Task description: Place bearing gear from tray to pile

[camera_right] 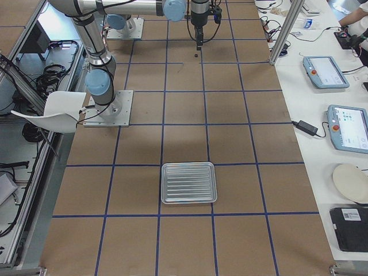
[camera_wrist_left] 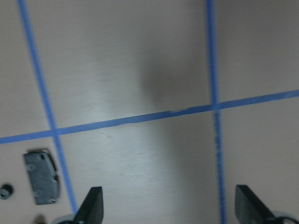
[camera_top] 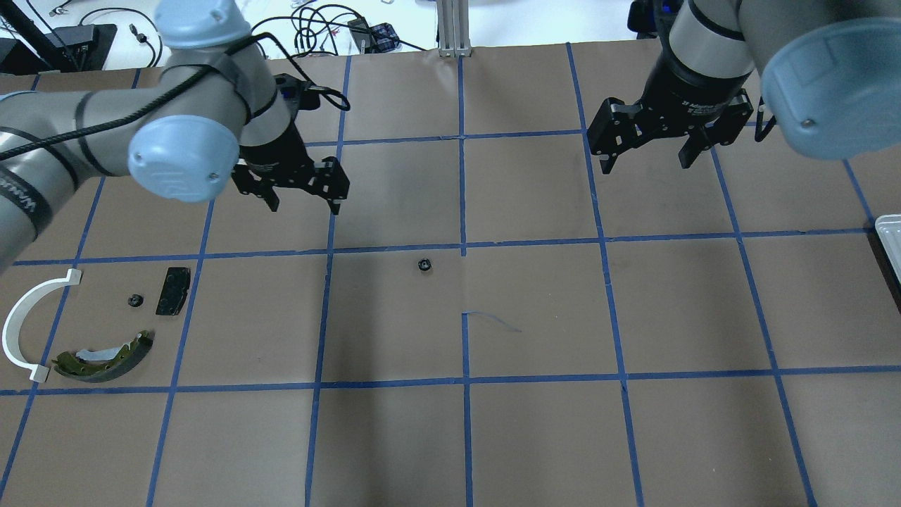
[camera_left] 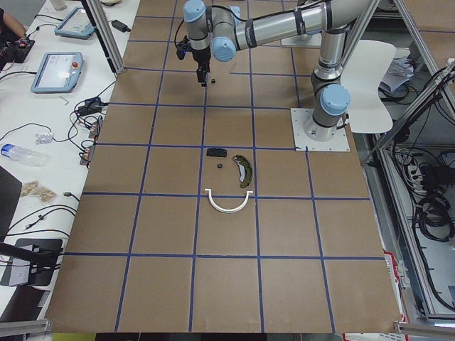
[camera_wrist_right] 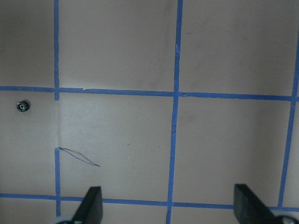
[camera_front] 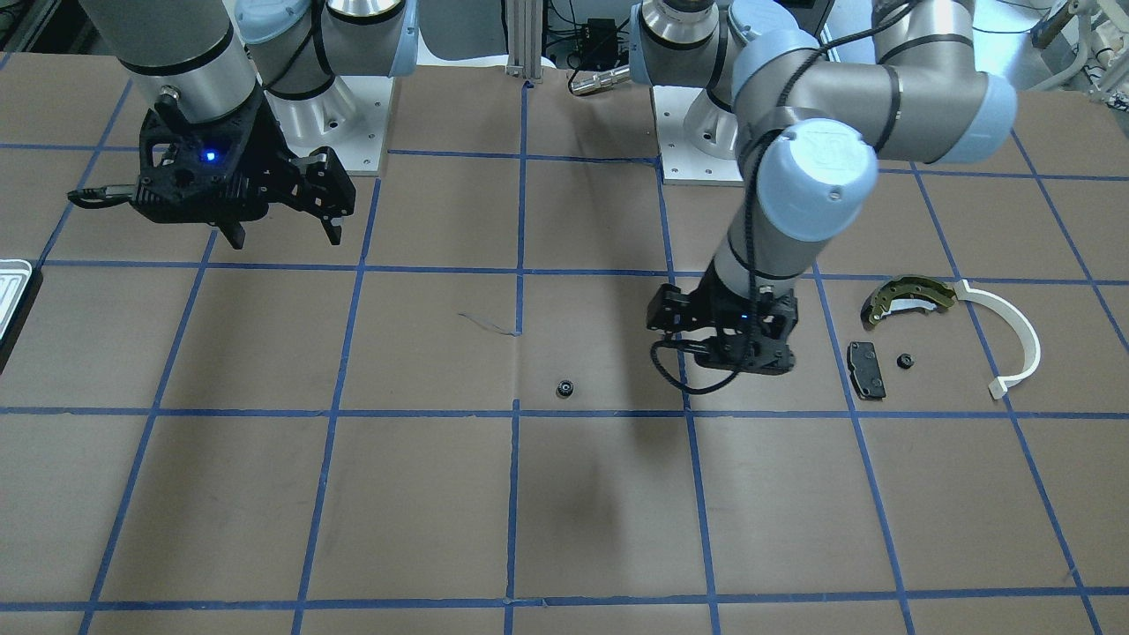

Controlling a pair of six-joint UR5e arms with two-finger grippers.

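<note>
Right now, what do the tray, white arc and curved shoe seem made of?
Tray: likely metal, silvery, dull sheen, pressed ridges. White arc: probably plastic, uniform matte white. Curved shoe: seemingly metal with an olive-gold finish and a paler inner strip; too small to confirm.

The table (camera_top: 535,436), papered brown and taped into blue squares, is carrying only a few things. A small black gear (camera_top: 424,265) is lying alone near its middle. Seen from overhead, a loose pile (camera_left: 244,170) is sitting toward 9 o'clock from it. The pile is made up of a black pad (camera_top: 173,290), a second gear (camera_top: 135,301) just at the pad's 9 o'clock, a brake shoe (camera_top: 105,355) at that gear's 7 o'clock, and a white arc (camera_front: 1032,348) curving along the outside. A metal tray (camera_right: 188,183) is resting well apart at 3 o'clock.
</note>
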